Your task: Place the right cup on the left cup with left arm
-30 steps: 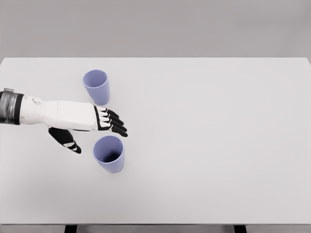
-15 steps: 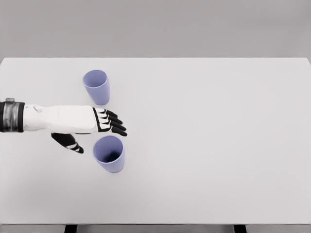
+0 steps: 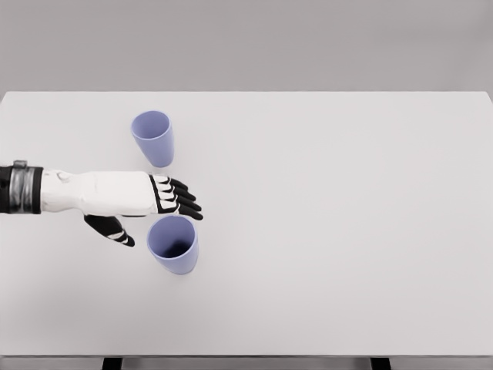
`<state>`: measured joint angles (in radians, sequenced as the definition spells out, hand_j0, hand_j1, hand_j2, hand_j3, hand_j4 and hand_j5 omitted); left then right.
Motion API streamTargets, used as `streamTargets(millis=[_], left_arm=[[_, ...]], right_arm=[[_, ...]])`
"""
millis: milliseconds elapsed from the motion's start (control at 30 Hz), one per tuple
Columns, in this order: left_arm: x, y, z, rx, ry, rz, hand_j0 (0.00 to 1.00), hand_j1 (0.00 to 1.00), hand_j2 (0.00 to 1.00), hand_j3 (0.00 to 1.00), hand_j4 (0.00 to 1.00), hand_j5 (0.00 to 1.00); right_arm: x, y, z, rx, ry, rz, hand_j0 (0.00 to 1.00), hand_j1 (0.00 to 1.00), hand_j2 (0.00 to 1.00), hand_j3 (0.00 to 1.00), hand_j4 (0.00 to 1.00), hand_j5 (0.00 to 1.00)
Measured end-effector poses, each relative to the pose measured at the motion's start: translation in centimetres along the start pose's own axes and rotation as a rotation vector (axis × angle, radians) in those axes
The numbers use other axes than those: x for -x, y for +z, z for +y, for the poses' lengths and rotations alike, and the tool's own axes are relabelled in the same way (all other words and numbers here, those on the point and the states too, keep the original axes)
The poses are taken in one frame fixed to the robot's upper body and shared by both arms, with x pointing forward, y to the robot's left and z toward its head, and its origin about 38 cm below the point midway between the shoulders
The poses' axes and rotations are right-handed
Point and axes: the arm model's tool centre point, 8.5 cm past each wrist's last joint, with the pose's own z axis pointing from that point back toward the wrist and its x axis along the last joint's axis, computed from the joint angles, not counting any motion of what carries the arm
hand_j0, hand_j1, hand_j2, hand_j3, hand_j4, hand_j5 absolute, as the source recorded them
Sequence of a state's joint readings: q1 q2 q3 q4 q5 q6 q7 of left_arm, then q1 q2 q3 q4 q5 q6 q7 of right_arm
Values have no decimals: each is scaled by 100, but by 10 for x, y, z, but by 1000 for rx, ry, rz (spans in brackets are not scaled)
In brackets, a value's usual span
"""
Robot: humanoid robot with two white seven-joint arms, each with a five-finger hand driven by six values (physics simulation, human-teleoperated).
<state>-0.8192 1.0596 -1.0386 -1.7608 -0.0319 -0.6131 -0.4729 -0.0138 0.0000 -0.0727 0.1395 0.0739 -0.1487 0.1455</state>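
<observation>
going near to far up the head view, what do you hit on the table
near cup → left hand → far cup → table far edge

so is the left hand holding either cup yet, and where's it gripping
Nothing is held. The left hand is open, its fingers spread above the near cup and its thumb off to that cup's left. The far cup stands untouched.
</observation>
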Motion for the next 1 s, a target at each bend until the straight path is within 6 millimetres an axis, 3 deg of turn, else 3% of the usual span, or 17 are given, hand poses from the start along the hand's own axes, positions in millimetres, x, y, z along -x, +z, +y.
streamTargets(millis=[167,267,1000], left_arm=[[-2,-6,-1,-8,1,-15,100,100,100,100,100,100],[-3,-12,-12,-6,17,-22,100,100,100,100,100,100],[0,-17,-19,-2,-9,-6,100,100,100,100,100,100]], right_arm=[[0,0,0,0,0,0,100,100,100,100,100,100],[0,0,0,0,1,0,100,100,100,100,100,100],[0,0,0,0,0,0,100,100,100,100,100,100]])
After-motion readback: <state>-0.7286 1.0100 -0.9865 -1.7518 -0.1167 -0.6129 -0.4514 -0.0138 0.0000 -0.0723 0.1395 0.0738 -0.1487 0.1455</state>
